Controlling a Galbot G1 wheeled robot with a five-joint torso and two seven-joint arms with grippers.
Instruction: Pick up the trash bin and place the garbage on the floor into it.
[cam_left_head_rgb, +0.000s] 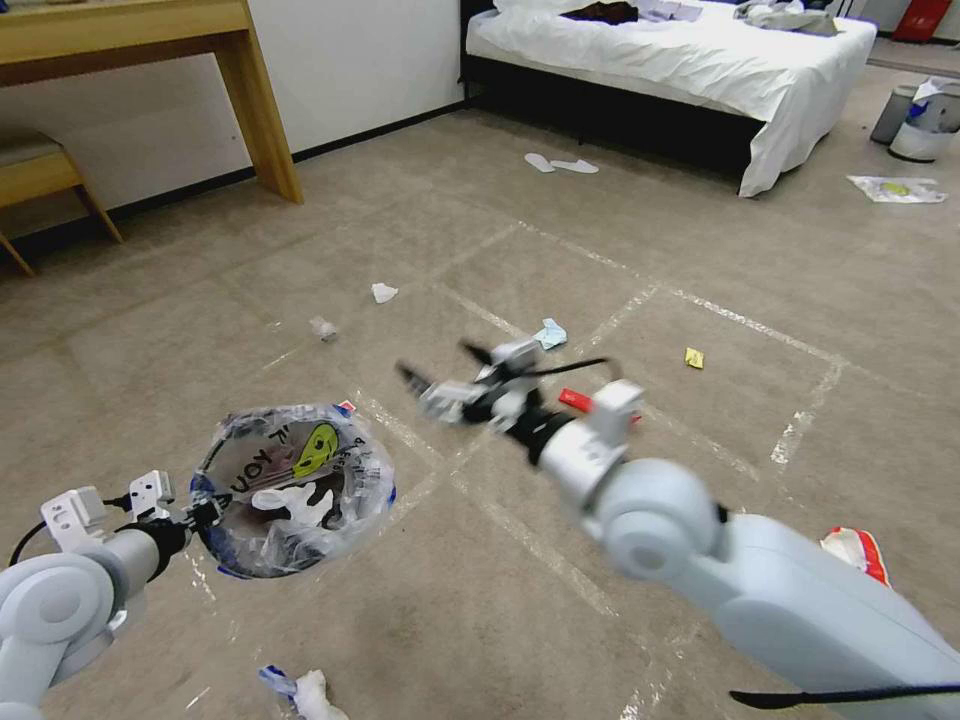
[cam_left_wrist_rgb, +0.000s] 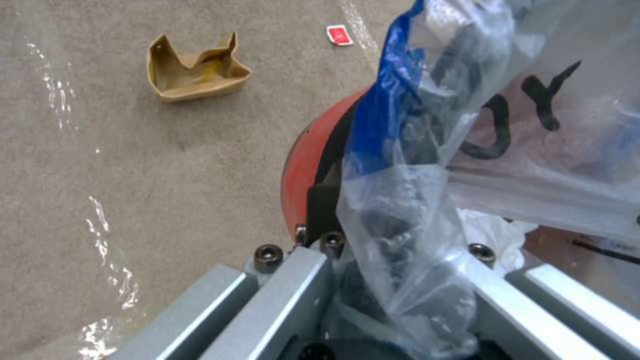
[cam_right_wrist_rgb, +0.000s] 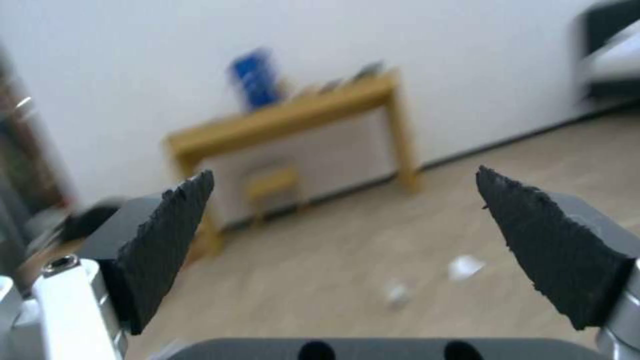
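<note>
At lower left, the left pincer (cam_left_head_rgb: 203, 513) is gripping the rim of the trash bin (cam_left_head_rgb: 292, 490), holding it above the floor (cam_left_head_rgb: 600, 250). At centre, the right pincer (cam_left_head_rgb: 440, 372) is reaching out spread wide, empty, near a light-blue wad (cam_left_head_rgb: 550, 334).

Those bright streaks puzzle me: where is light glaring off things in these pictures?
Head view: tape lines on the floor glint, and the bag lining the trash bin, held by the left gripper, sparkles. Left wrist view: tape glare streaks the floor; the bag gleams. Right wrist view: the open right gripper's black pads look matte.
</note>
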